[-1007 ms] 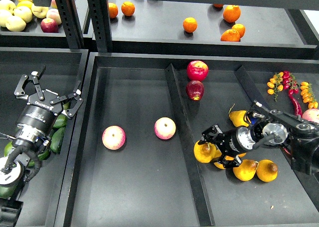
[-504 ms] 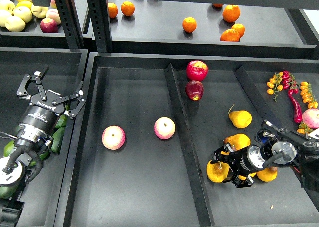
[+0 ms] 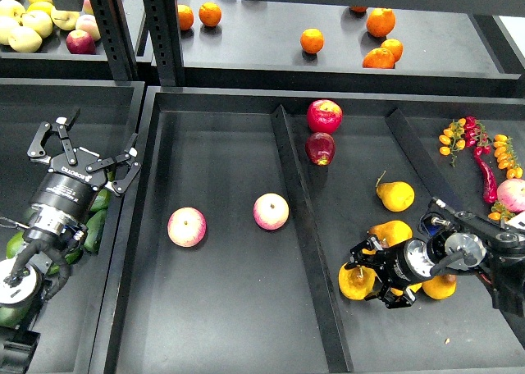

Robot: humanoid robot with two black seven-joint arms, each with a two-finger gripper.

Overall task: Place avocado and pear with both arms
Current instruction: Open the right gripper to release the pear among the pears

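Fingers of the right gripper point(image 3: 367, 278) open around a squat yellow-orange pear point(image 3: 357, 281) low in the right compartment of the black tray point(image 3: 221, 325), just right of the raised divider point(image 3: 299, 226). Other yellow pears point(image 3: 395, 195) lie close behind and beside the right arm, leaving little room. Fingers of the left gripper point(image 3: 82, 148) spread wide and hold nothing, hovering over the left bin. The dark green elongated avocado point(image 3: 93, 229) lies below and toward the robot, partly hidden by the left arm, long axis roughly along the arm.
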